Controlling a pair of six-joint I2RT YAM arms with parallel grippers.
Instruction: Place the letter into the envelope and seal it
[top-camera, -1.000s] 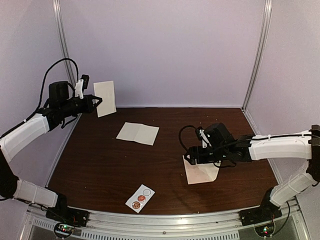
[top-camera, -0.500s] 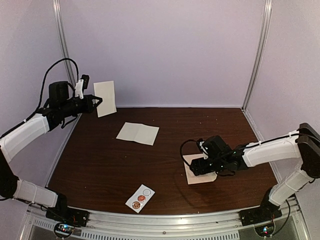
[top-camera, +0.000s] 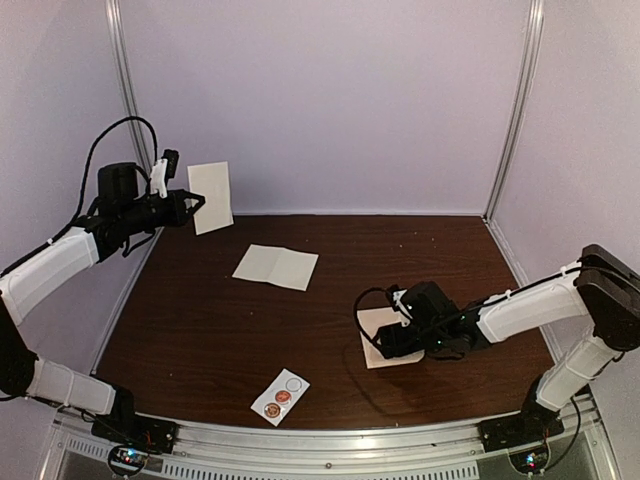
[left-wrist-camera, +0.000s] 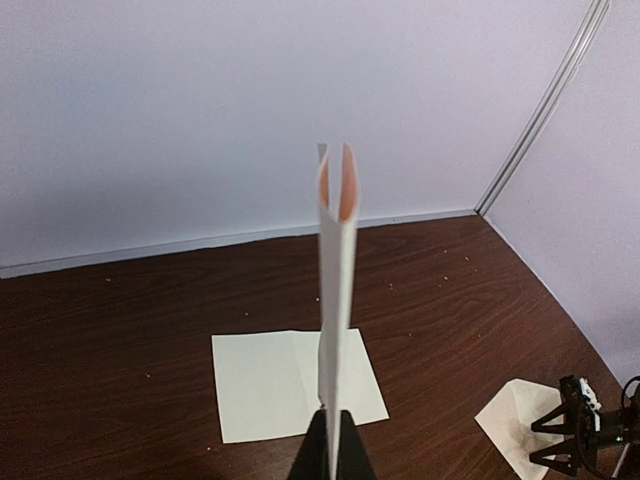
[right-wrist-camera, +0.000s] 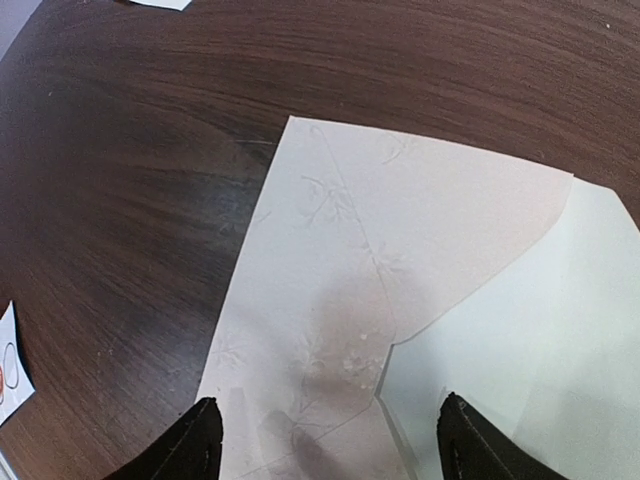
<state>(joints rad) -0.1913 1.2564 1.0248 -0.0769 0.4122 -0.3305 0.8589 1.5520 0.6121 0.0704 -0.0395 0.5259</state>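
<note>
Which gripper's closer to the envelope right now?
Right. The right gripper hovers open directly over the envelope on the table; the left gripper is raised at the far left, clamping a folded paper, well away.

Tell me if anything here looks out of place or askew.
Nothing is spilled or torn. The envelope lies skewed on the table under the open right gripper, and the left gripper holds a folded sheet upright in the air.

Open surface (top-camera: 190, 320) lay left and centre; the flat sheet (top-camera: 276, 267) far, sticker strip (top-camera: 281, 396) near, and envelope (top-camera: 370, 325) under the right end effector (right-wrist-camera: 335, 450) bounded it.
</note>
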